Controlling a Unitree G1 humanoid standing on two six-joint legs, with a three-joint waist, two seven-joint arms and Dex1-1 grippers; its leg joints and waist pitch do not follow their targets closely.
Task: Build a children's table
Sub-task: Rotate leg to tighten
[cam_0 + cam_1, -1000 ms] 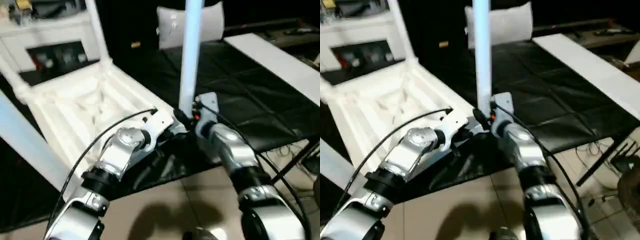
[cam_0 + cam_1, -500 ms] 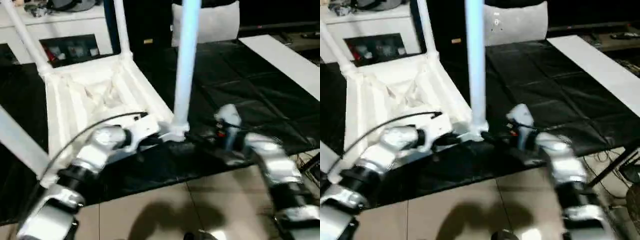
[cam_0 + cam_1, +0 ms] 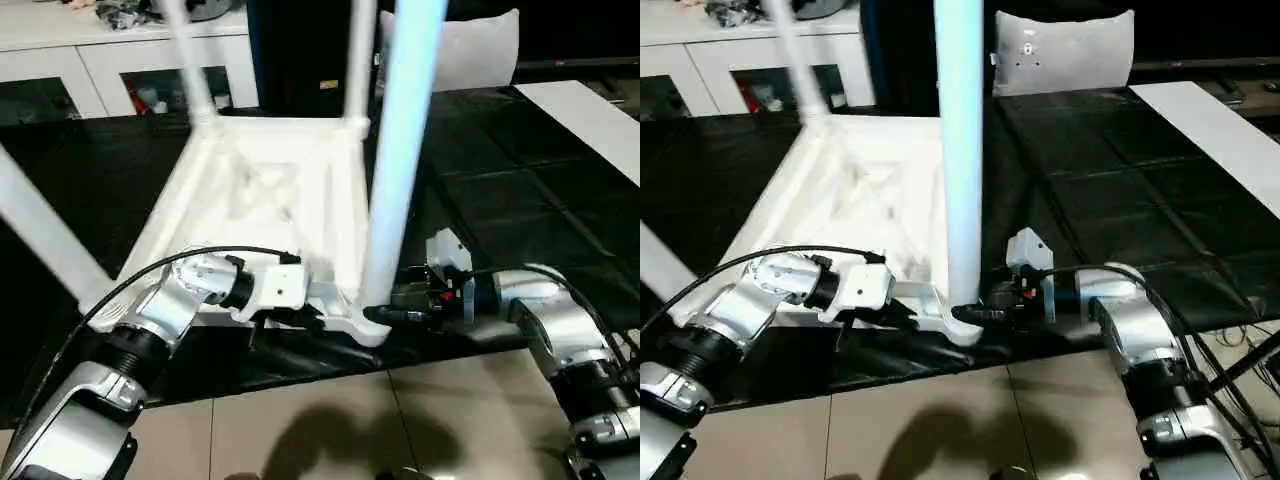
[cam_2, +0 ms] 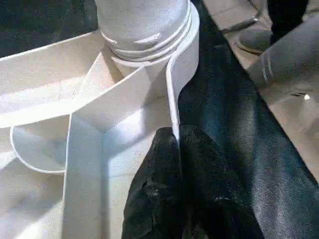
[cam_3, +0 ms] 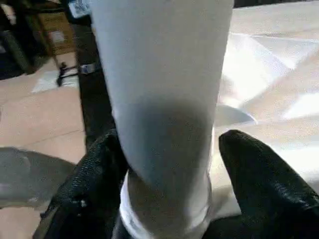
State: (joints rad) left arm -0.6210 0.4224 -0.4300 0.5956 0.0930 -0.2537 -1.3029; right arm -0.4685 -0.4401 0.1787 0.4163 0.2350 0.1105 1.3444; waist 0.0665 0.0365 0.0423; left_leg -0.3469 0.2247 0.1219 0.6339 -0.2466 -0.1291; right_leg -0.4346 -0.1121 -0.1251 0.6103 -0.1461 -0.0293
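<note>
Left gripper [image 3: 318, 318] is pinching the stiff, light-looking table's [image 3: 270, 190] rim shut near centre frame, while right gripper's [image 3: 392, 314] fingers [image 5: 259, 174] are straddling the slick leg [image 3: 400, 150] base, gap visible.

Upturned table top [image 3: 855, 190]; right gripper [image 3: 975, 312] at leg [image 3: 960, 150] base.

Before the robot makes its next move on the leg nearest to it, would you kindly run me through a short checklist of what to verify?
1. Left gripper shut on the table top rim: ok.
2. Right gripper fingers either side of the near leg: ok.
3. Right fingers pressing the leg: cannot tell.
4. Near leg upright in its corner socket: ok.
5. Leg fully seated: cannot tell.
6. Table top upside down on the black mat: ok.
</note>
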